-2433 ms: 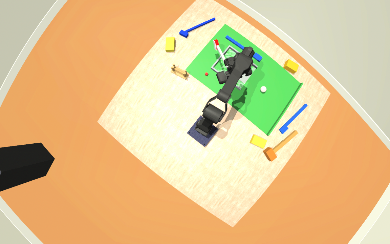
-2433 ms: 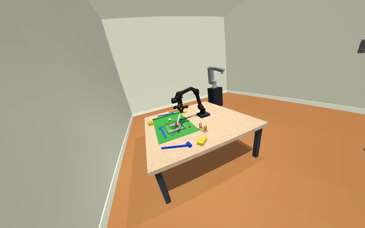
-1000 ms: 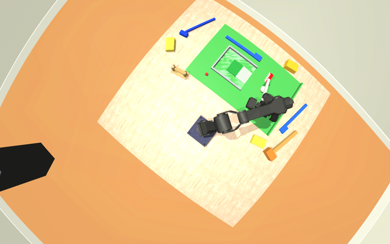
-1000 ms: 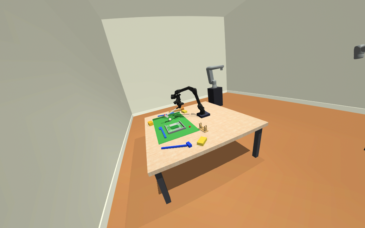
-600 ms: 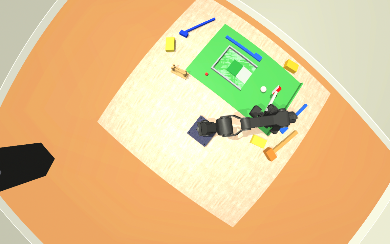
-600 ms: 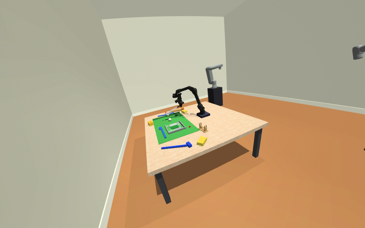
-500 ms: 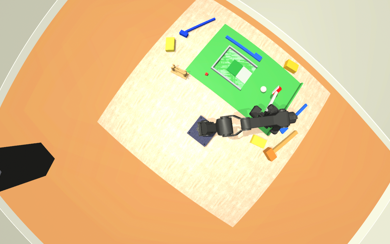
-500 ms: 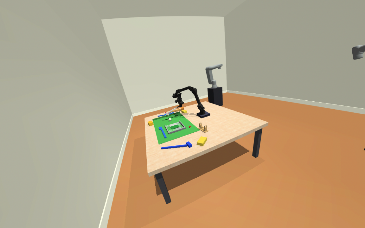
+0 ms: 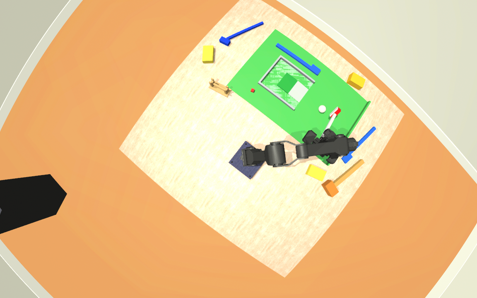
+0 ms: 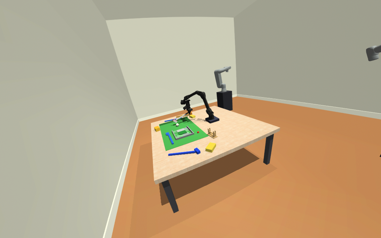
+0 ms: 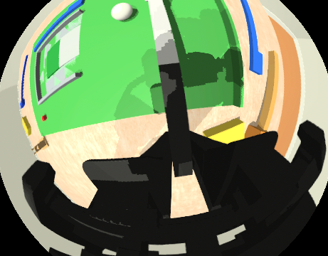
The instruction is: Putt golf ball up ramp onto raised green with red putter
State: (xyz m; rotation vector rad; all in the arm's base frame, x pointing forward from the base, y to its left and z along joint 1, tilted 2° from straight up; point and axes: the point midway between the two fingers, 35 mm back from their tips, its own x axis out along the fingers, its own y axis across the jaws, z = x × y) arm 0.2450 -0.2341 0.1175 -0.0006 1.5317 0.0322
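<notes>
My gripper (image 9: pixel 321 138) (image 10: pixel 189 112) (image 11: pixel 175 134) is shut on the dark grip of the red putter (image 9: pixel 337 111) (image 10: pixel 181 117) (image 11: pixel 167 46). The white shaft slopes away, with its red and white head near the white golf ball (image 9: pixel 321 109) (image 10: pixel 177 124) (image 11: pixel 122 11); a small gap shows between them in the top view. The head is outside the wrist view. The ball lies on the green mat (image 9: pixel 344 94) (image 11: pixel 99 82), between the head and the pale ramp (image 9: pixel 299 91) (image 11: pixel 69 44). The raised dark green square (image 9: pixel 287 82) (image 10: pixel 182 133) (image 11: pixel 53 60) adjoins the ramp and holds no ball.
A grey border (image 9: pixel 275 95) partly surrounds the green. A blue putter (image 9: pixel 295 57) lies on the mat, and another (image 9: pixel 367 136) beside its raised edge. A yellow block (image 9: pixel 316 172) and an orange mallet (image 9: pixel 330 188) are near the arm. A wooden rack (image 9: pixel 220 87) and red cube (image 9: pixel 252 90) are farther left.
</notes>
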